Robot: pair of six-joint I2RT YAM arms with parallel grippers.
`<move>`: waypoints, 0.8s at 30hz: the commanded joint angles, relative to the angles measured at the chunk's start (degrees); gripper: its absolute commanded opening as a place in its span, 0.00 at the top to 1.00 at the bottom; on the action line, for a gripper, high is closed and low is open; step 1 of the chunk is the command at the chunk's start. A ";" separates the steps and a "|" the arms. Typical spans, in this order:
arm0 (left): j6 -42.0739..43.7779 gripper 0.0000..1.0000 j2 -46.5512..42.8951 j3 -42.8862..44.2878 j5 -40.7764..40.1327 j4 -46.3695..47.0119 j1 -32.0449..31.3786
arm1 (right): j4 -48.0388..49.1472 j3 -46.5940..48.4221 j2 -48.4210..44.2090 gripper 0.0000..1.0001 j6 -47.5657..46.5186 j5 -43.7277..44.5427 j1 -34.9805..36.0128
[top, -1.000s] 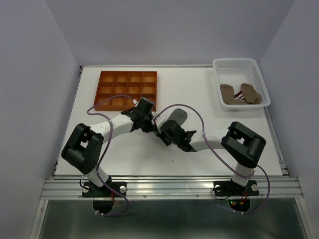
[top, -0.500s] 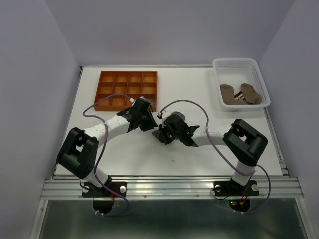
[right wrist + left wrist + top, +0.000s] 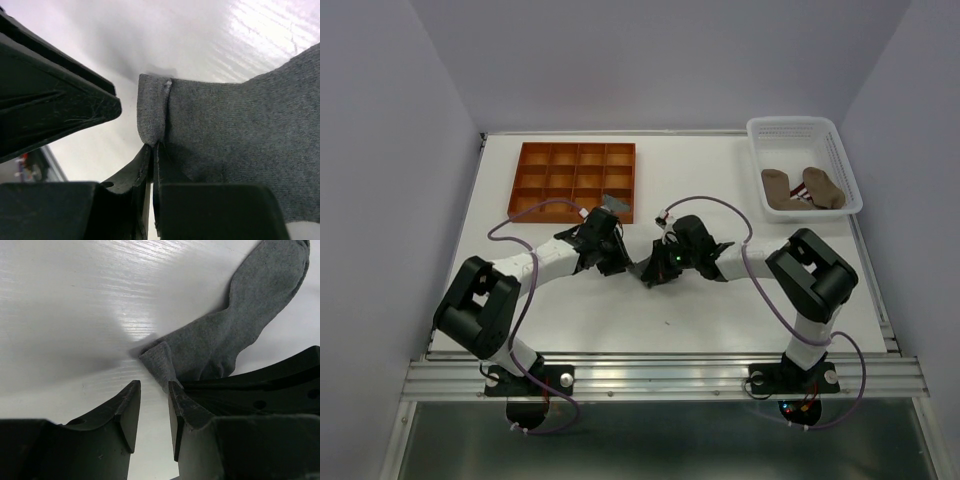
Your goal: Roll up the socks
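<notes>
Grey knit sock point(image 3: 240, 135), soft, edge folded double; fold pinched in right gripper point(image 3: 152, 162). Left gripper point(image 3: 154, 410) spread, fold just ahead. Glossy white worktop point(image 3: 75, 300) beneath.

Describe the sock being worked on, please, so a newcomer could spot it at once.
On the white table, look midway between the orange tray at the far left and the white basket at the far right. The sock lies there, its folded end pinched in the right fingers. It is grey, unlike the tan socks in the basket.
</notes>
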 commanded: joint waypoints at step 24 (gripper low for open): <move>0.37 0.61 4.79 0.41 1.76 5.41 -1.29 | 11.45 -3.57 6.31 0.99 10.72 -10.07 -4.19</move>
